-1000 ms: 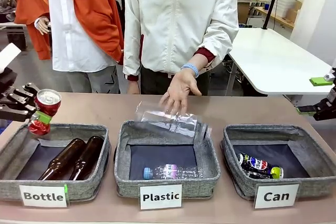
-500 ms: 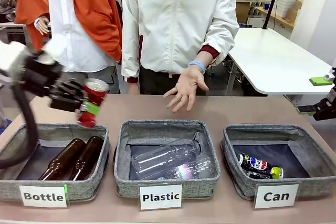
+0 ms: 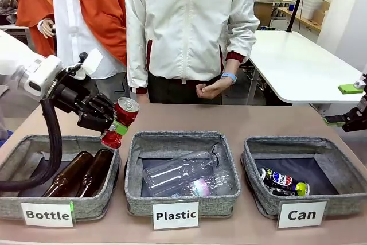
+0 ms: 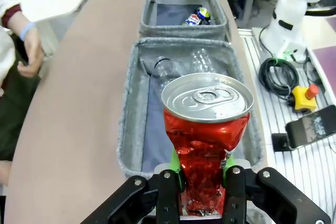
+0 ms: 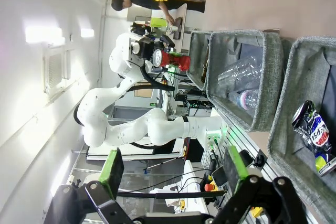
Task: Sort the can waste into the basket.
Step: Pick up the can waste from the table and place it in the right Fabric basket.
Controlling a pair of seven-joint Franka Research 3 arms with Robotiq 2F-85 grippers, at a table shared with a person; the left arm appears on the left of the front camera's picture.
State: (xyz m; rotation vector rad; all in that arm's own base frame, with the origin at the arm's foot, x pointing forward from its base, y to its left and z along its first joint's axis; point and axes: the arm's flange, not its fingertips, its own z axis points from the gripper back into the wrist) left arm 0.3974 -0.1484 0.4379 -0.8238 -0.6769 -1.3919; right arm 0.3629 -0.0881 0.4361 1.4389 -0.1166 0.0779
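Note:
My left gripper [image 3: 117, 129] is shut on the dented red can [image 3: 122, 119] with a silver top, holding it tilted above the right rim of the "Bottle" basket. In the left wrist view the can [image 4: 206, 129] stands between the green pads of that gripper [image 4: 202, 182]. The "Can" basket [image 3: 261, 196] sits at the front right, and the crushed dark can [image 3: 282, 181] lies inside it. That basket [image 4: 152, 3] with the crushed can [image 4: 197, 17] lies farthest ahead of the held can. My right gripper [image 3: 344, 105] hangs open at the right edge; it [image 5: 173, 171] holds nothing.
The "Plastic" basket [image 3: 135, 196] in the middle holds clear bottles [image 3: 183, 173]. The "Bottle" basket [image 3: 92, 207] at the left holds two brown bottles [image 3: 80, 173]. A person stands across the table, one hand [image 3: 212, 89] held near the waist.
My left arm swung the red can rightward from the far left to the Bottle basket's right rim. The person dropped a clear bottle into the Plastic basket and drew the hand back.

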